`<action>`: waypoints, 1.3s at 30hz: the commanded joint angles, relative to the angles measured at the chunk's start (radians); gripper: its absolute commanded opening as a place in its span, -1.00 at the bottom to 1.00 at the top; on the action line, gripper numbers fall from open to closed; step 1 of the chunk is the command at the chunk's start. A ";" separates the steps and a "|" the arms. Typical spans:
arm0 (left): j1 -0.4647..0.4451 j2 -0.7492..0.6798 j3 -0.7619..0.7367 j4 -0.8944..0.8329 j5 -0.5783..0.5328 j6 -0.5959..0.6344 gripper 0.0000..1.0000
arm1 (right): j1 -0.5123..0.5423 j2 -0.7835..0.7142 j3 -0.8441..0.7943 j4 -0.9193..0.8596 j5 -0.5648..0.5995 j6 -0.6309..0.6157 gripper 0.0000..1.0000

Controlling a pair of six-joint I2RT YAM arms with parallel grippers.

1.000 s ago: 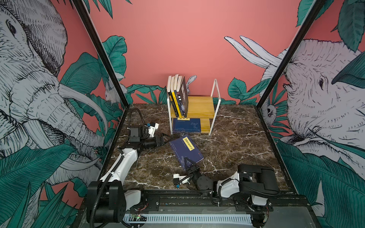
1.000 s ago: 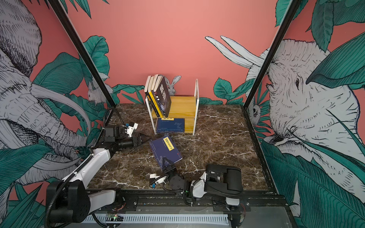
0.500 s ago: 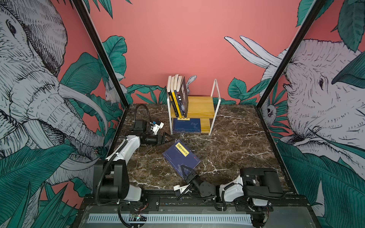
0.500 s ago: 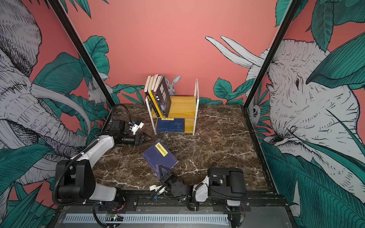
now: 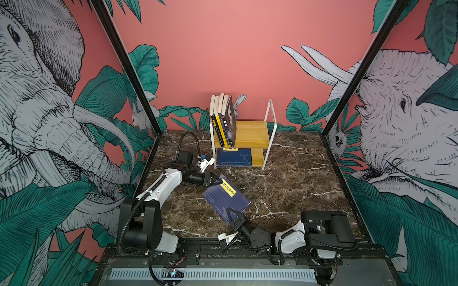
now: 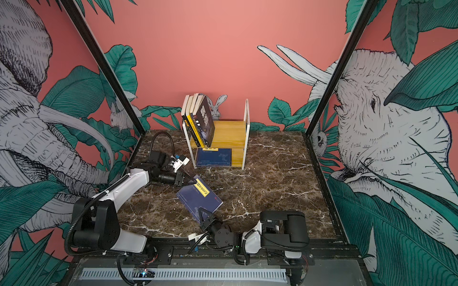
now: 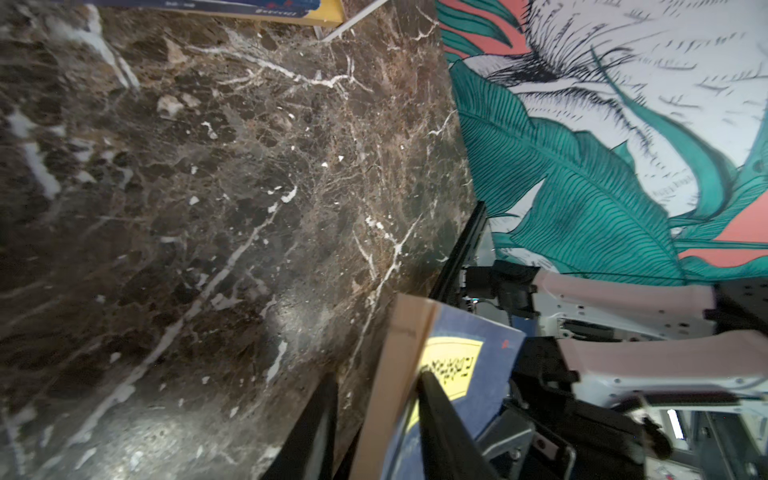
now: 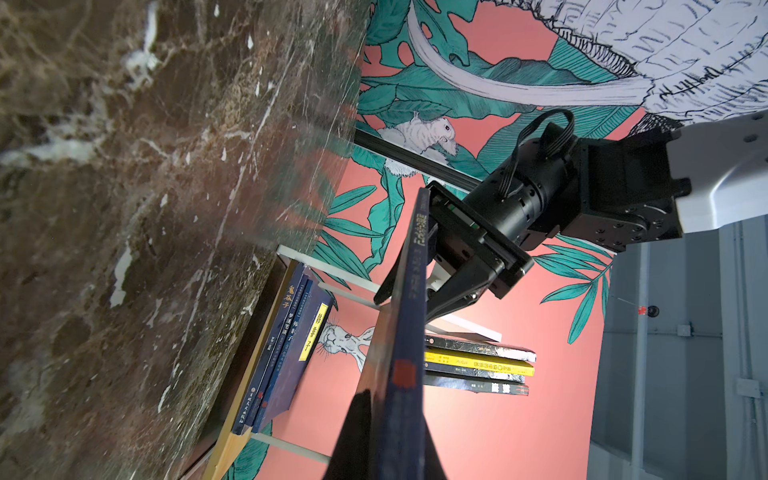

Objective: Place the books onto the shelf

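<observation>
Navy book (image 5: 224, 199) pinched between both hands (image 5: 216, 182) (image 5: 231, 214)

One book (image 5: 224, 201) is before the shelf (image 5: 252, 135), on which other books (image 5: 224, 121) stand.

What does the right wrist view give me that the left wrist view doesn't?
Only right wrist: black and yellow books on the upper tier of the yellowish wooden two-tier shelf. Only left wrist: the white right arm, and the yellow-labelled cover of the navy paperback book. Both: that book, the left hand on it, dark marble tabletop.
</observation>
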 commanded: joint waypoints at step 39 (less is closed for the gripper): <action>0.284 -0.412 -0.441 0.870 -0.146 -0.933 -1.00 | -0.027 0.403 0.628 0.077 0.334 0.210 0.43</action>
